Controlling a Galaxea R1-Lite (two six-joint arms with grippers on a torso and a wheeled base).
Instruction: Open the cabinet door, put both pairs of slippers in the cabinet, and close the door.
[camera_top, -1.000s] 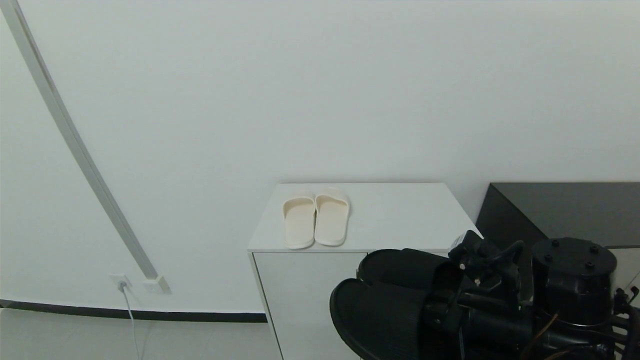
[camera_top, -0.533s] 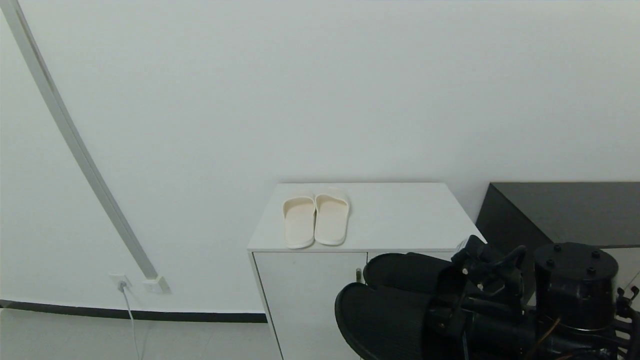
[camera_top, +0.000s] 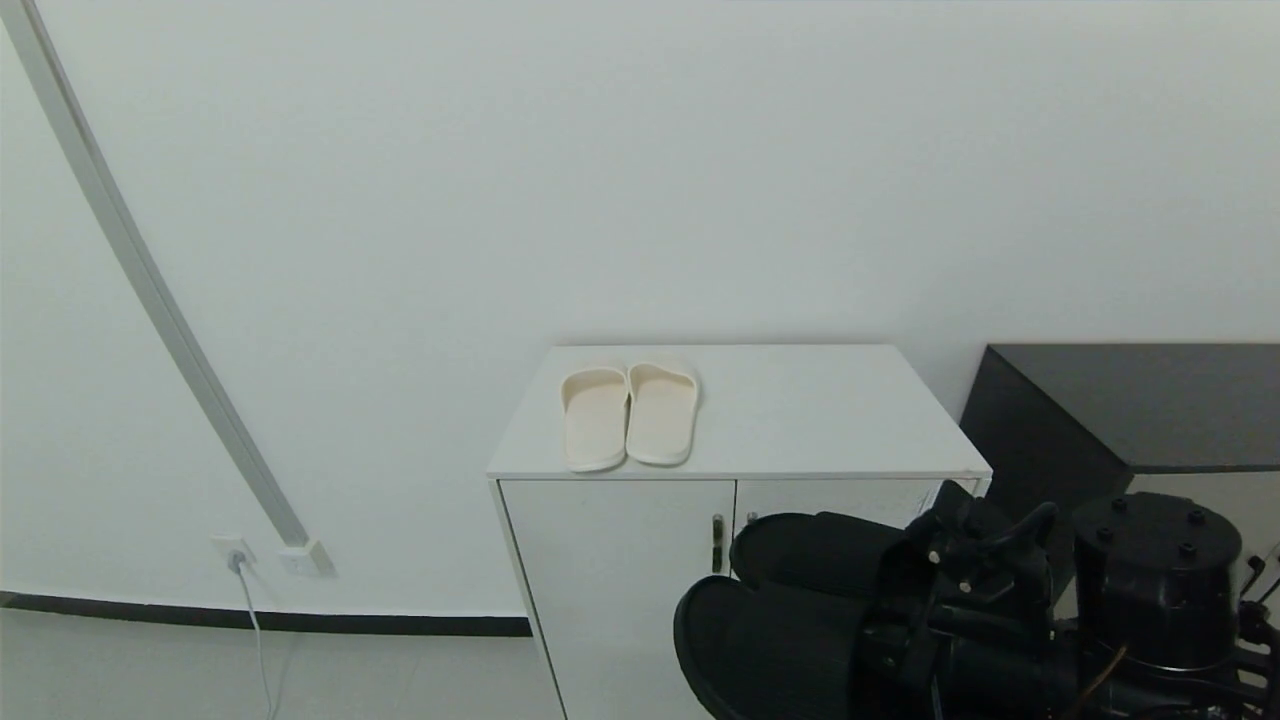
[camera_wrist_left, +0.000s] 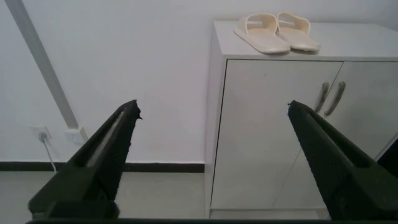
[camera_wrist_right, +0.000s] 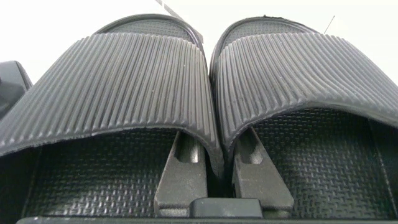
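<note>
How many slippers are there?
4. Two cream slippers side by side atop the cabinet; two black slippers held in the right gripper before its doors. Inside the shut cabinet is hidden.

Head view down on the cabinet (camera_top: 820, 420), left wrist low before it, right wrist against black slippers (camera_wrist_right: 143, 68)

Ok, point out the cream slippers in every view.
Head: cream slippers on the cabinet top, towards its left end.
Left wrist: on that cabinet top, above the closed doors.
Right wrist: black slippers in the right gripper instead.
Shared landmark: the door handles.
</note>
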